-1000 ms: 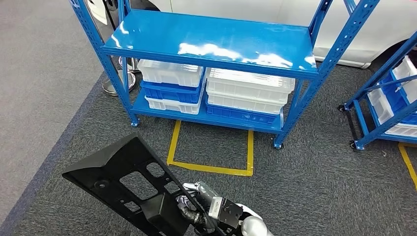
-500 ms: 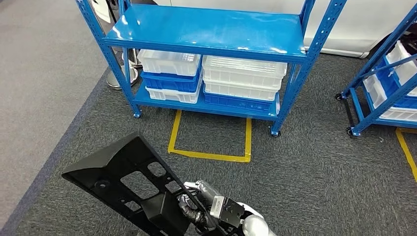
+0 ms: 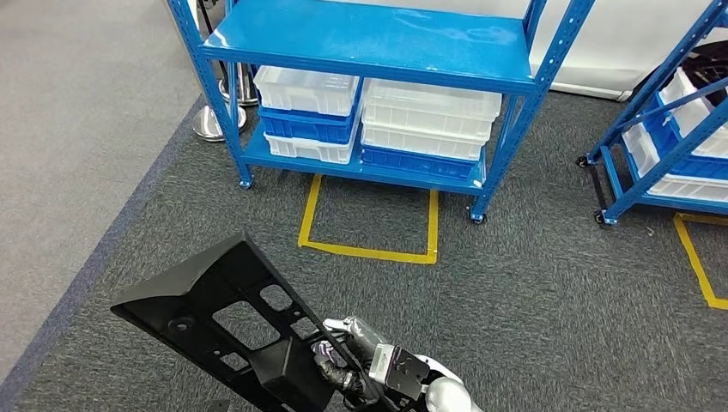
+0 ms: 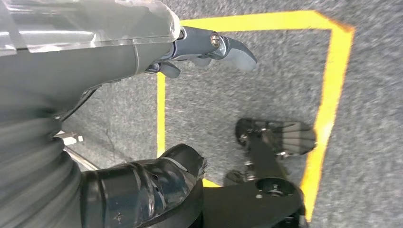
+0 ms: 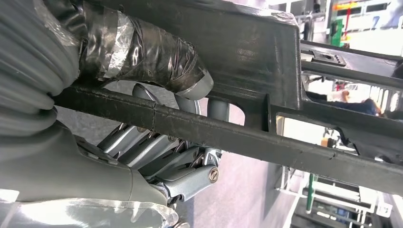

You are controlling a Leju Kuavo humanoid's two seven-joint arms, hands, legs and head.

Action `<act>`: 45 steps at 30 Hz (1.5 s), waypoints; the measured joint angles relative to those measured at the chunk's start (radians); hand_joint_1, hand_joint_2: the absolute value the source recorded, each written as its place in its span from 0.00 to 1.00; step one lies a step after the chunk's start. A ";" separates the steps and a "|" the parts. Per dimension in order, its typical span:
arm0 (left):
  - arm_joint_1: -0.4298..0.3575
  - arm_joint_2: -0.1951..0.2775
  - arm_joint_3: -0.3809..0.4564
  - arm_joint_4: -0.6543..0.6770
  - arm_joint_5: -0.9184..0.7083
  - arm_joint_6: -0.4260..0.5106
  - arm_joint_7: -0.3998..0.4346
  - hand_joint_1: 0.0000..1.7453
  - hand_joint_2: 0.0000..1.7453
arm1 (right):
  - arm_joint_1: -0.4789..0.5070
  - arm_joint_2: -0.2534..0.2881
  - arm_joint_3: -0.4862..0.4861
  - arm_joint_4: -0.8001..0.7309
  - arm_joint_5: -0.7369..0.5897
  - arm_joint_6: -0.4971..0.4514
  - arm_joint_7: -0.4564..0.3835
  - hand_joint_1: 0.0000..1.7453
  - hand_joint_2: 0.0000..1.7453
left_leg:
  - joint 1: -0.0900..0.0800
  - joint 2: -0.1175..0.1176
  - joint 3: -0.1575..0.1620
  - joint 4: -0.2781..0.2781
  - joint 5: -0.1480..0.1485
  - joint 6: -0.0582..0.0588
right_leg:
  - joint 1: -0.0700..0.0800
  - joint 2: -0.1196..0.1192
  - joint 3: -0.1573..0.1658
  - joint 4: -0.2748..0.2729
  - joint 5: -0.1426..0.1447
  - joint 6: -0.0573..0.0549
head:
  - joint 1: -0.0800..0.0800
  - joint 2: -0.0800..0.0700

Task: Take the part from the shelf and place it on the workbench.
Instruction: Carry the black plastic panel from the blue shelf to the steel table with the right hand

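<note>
The right hand (image 3: 356,365) gripped the big black part (image 3: 227,322) by a bar at the lower middle of the frame. The part looked stiff and light, with holes good for holding. The left hand (image 4: 142,61) held nothing, fingers loose.

White and blue plastic bins (image 3: 378,129) sit stacked in two piles, side by side. A chrome stanchion base (image 3: 209,123) stands on the floor just left of them, at the line where the pale grey carpet (image 3: 77,129) meets the dark grey carpet (image 3: 532,292). In front of the bins a yellow tape rectangle (image 3: 367,251) is marked on the dark carpet, and off to the right a second blue rack on casters (image 3: 661,129) holds more bins.
</note>
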 joint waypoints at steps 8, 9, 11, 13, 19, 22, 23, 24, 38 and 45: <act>0.001 0.000 -0.003 0.000 -0.005 0.007 0.000 0.00 1.00 | 0.001 -0.004 0.000 -0.020 0.030 -0.018 -0.013 1.00 1.00 | 0.001 -0.005 -0.060 0.035 0.032 -0.043 | 0.009 -0.006 0.212 -0.312 -0.023 -0.042 | -0.001 0.000; 0.002 0.000 -0.004 0.000 -0.005 0.007 0.000 0.00 1.00 | 0.002 -0.004 0.000 -0.021 0.033 -0.020 -0.013 1.00 1.00 | 0.002 -0.006 -0.073 0.063 0.006 -0.048 | 0.008 -0.010 0.206 -0.314 -0.014 -0.050 | -0.001 0.000; 0.003 0.000 -0.007 0.000 -0.005 0.008 0.000 0.00 1.00 | 0.005 -0.004 0.000 -0.025 0.037 -0.023 -0.014 1.00 1.00 | 0.004 -0.007 -0.114 0.172 -0.076 -0.054 | 0.010 -0.019 0.190 -0.314 -0.002 -0.060 | -0.001 0.000; 0.004 0.000 -0.010 0.000 -0.005 0.008 0.000 0.00 1.00 | 0.009 -0.005 0.000 -0.028 0.040 -0.026 -0.015 1.00 1.00 | 0.004 -0.007 -0.146 0.282 -0.123 -0.058 | 0.014 -0.030 0.173 -0.310 0.007 -0.062 | -0.001 0.000; 0.002 0.002 -0.017 0.001 -0.006 0.009 0.000 0.00 1.00 | 0.015 -0.007 0.000 -0.035 0.041 -0.031 -0.015 1.00 1.00 | -0.014 0.043 0.034 0.034 -0.037 -0.025 | 0.023 -0.071 0.151 -0.291 0.013 -0.056 | -0.001 0.000; 0.003 0.003 -0.019 0.001 -0.006 0.009 0.000 0.00 1.00 | 0.016 -0.008 0.000 -0.040 0.043 -0.033 -0.016 1.00 1.00 | -0.019 0.035 0.036 0.008 -0.029 -0.006 | 0.024 -0.091 0.149 -0.291 0.017 -0.042 | -0.001 0.000; 0.003 0.002 -0.019 0.001 -0.006 0.009 0.000 0.00 1.00 | 0.016 -0.009 0.000 -0.043 0.045 -0.034 -0.017 1.00 1.00 | -0.015 0.026 0.036 0.001 -0.024 -0.001 | 0.024 -0.084 0.147 -0.286 0.012 -0.036 | -0.001 0.000; 0.003 0.002 -0.020 0.001 -0.006 0.009 0.000 0.00 1.00 | 0.016 -0.010 0.001 -0.047 0.046 -0.035 -0.018 1.00 1.00 | -0.011 0.018 0.035 -0.005 -0.017 0.004 | 0.023 -0.067 0.140 -0.270 -0.002 -0.029 | 0.000 0.000; 0.013 -0.001 -0.040 0.001 -0.021 0.006 0.010 0.00 1.00 | 0.094 -0.052 0.001 -0.123 0.079 -0.087 -0.036 1.00 1.00 | 0.005 -0.101 -0.031 0.029 0.012 -0.034 | -0.008 0.037 0.150 -0.275 0.001 -0.023 | 0.001 0.000; 0.015 0.000 -0.050 0.001 -0.027 0.006 0.016 0.00 1.00 | 0.119 -0.059 0.001 -0.149 0.083 -0.101 -0.037 1.00 1.00 | 0.005 -0.025 -0.140 0.303 -0.130 -0.050 | -0.003 -0.041 0.138 -0.283 0.015 -0.046 | -0.004 0.000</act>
